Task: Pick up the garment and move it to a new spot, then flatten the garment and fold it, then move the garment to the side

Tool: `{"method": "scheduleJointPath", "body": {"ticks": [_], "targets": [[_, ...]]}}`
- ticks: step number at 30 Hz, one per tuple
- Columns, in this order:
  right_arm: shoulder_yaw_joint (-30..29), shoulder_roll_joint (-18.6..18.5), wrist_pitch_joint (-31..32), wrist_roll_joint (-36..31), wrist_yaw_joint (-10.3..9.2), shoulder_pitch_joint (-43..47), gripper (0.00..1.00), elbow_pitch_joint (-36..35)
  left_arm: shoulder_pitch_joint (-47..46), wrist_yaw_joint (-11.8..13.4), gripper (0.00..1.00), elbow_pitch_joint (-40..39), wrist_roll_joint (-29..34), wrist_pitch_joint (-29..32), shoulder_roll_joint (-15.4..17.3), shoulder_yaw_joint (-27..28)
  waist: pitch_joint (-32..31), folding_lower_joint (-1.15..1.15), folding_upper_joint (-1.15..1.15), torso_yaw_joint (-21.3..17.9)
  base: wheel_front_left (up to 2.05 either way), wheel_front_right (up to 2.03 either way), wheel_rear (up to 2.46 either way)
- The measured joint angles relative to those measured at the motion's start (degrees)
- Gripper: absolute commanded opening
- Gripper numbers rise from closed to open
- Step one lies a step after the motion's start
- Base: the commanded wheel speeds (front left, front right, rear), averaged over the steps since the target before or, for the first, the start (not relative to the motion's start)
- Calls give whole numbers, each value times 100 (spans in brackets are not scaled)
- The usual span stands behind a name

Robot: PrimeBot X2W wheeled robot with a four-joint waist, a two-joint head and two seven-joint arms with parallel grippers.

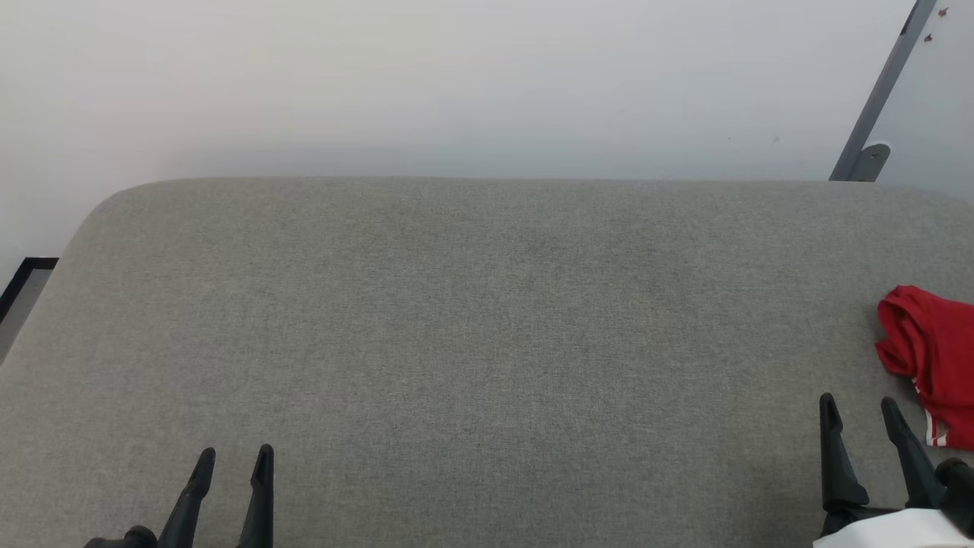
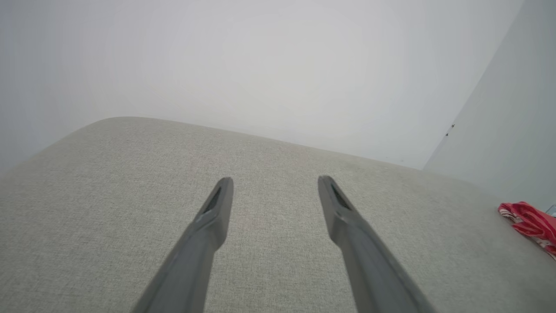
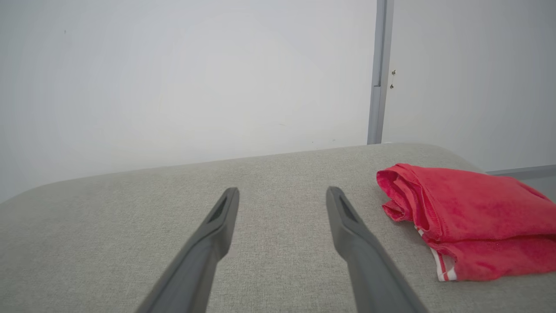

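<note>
Grey fabric surface [image 1: 487,342], garment [image 1: 932,358] partly beyond head view's right edge.

Your left gripper [image 1: 234,457], lower left of the head view, has two long black fingers [image 1: 193,493] tapering to narrow tips. Same on your right gripper [image 1: 858,405], lower right, plus a rounded black joint [image 1: 957,481] and a white housing [image 1: 905,530] at the bottom edge. Wrist views: fingers matte dark grey, narrow slot near each tip.
</note>
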Motion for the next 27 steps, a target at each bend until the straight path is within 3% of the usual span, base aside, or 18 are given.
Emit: {"method": "scheduleJointPath", "body": {"ticks": [14,15,21,27], "targets": [[-29,75,27,2,0,11,100,-46,-5,0,100,52,-37,0,-40,19,6,0,0,54,0,0,0],[-30,77,34,1,0,10,0,-53,-9,0,0,55,-47,0,-42,15,11,0,0,56,0,0,0],[-24,142,59,19,0,114,0,261,5,0,0,357,-71,33,-187,-43,15,0,0,55,0,0,0],[-24,152,203,600,0,76,0,337,-26,0,0,448,-588,169,-227,-19,23,0,0,37,0,0,0]]}}
